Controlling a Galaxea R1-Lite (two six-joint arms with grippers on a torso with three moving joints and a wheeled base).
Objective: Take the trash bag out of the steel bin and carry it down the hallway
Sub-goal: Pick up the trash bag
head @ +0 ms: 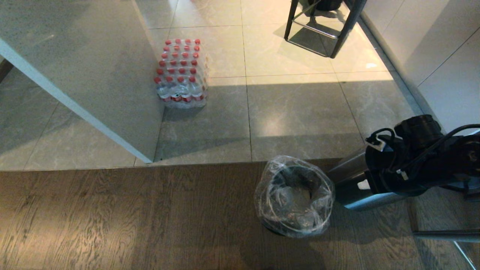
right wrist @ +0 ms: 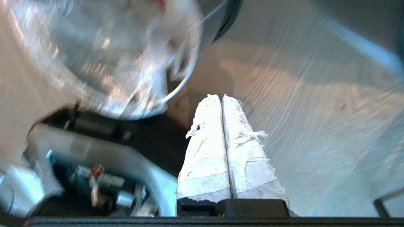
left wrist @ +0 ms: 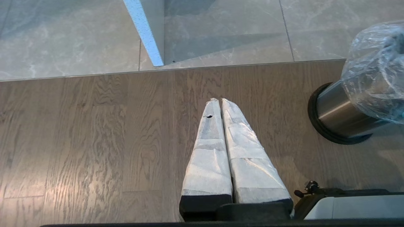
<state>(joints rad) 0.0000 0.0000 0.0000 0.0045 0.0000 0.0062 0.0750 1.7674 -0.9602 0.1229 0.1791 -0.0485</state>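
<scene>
The right gripper [right wrist: 222, 97] has its taped fingers pressed together on nothing, above the wood floor [right wrist: 300, 132] just beside the trash bag [right wrist: 104, 53]. The head view hides all but the white tip of those fingers behind the arm but shows the bag lining the steel bin [head: 279, 229]. The left gripper [left wrist: 220, 101], also closed and empty, hangs well apart from the bin.
</scene>
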